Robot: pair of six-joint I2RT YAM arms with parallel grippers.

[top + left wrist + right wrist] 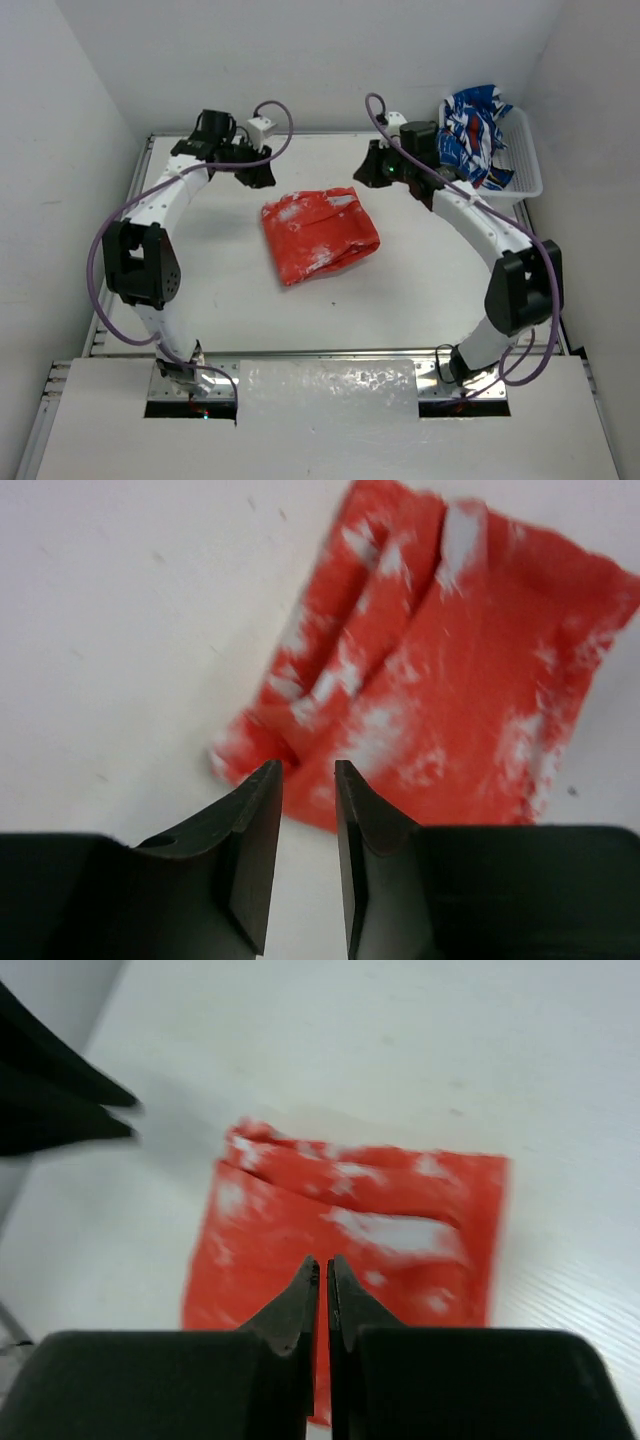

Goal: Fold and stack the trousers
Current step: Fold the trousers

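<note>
The trousers (320, 235), bright red-orange with white speckles, lie folded into a compact rectangle in the middle of the table. My left gripper (258, 177) hovers off their far left corner. In the left wrist view the left gripper (308, 767) stands open by a narrow gap with nothing in it, above the near edge of the trousers (450, 680). My right gripper (372, 172) hovers off the far right corner. In the right wrist view the right gripper (323, 1260) is shut and empty, raised over the trousers (350, 1210).
A white basket (527, 165) at the back right holds a blue, white and red patterned garment (475, 128). The left arm's fingers (70, 1110) show at the left edge of the right wrist view. White walls enclose the table on three sides.
</note>
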